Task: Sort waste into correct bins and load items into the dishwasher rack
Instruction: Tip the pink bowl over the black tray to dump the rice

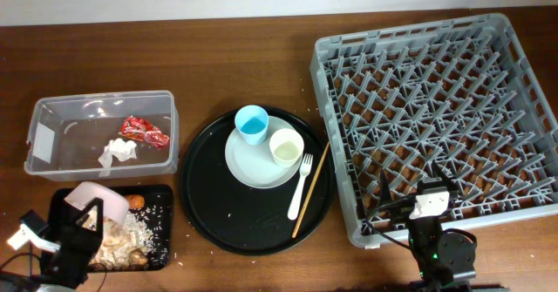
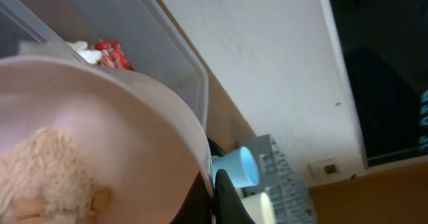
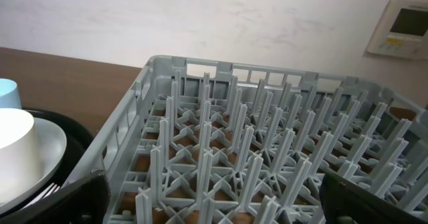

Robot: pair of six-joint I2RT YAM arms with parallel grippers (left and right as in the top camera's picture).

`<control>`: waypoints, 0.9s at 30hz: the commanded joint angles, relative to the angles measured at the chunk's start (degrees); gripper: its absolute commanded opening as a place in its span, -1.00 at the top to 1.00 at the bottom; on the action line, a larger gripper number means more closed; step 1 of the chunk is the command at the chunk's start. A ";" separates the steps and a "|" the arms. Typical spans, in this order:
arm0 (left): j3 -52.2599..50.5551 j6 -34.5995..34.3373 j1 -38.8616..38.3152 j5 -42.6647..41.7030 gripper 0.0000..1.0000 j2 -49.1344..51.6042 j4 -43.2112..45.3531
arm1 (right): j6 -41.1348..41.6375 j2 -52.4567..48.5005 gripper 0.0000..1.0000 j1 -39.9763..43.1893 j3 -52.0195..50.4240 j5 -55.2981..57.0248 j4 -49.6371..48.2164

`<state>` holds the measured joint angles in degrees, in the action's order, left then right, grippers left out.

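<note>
**Item 1.** My left pincer [image 1: 85, 218] was clamped on the rim of the pale pink bowl [image 1: 87, 195]. The bowl hung tilted over the shallow black tray [image 1: 164, 240] at the table's near left corner. Beige rice scraps [image 2: 40, 167] lay inside the bowl. More were spread in the shallow black tray, beside the small carrot [image 1: 137, 201].

**Item 2.** The clear tub [image 1: 52, 109], just behind that tray, held the red wrapper [image 1: 144, 132] and the white tissue [image 1: 118, 151], close together.

**Item 3.** The round black tray [image 1: 218, 213], mid-table, carried the grey-green plate [image 1: 253, 168]. The blue cup [image 1: 253, 125] and the cream cup [image 1: 286, 146] stood upright on the plate. The white fork [image 1: 301, 186] and the chopsticks [image 1: 311, 192] lay side by side to the plate's right (the tines seemed to rest on the plate's edge).

**Item 4.** My right pincer [image 3: 221, 207] had its jaws spread wide at the near edge of the grey rack [image 1: 440, 109], facing its pegs.
</note>
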<state>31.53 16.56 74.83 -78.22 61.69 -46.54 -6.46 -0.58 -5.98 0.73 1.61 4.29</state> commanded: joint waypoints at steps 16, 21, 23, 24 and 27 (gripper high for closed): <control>0.07 -6.19 0.35 -10.97 1.00 -0.15 4.31 | -0.20 0.37 -0.97 0.48 -0.42 0.33 0.22; 0.07 -10.10 0.28 -12.00 1.00 -0.17 4.31 | -0.20 0.37 -0.97 0.48 -0.42 0.33 0.22; 0.07 -8.44 0.28 -9.27 1.00 -0.13 6.78 | -0.20 0.37 -0.97 0.48 -0.42 0.33 0.22; 0.04 -9.51 0.28 -11.26 1.00 -0.15 4.79 | -0.20 0.37 -0.97 0.48 -0.42 0.33 0.22; 0.04 -13.29 0.33 -9.35 1.00 0.02 7.80 | -0.20 0.37 -0.97 0.48 -0.42 0.33 0.22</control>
<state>31.22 7.18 75.05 -87.59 61.71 -38.52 -6.48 -0.58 -5.98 0.73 1.61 4.29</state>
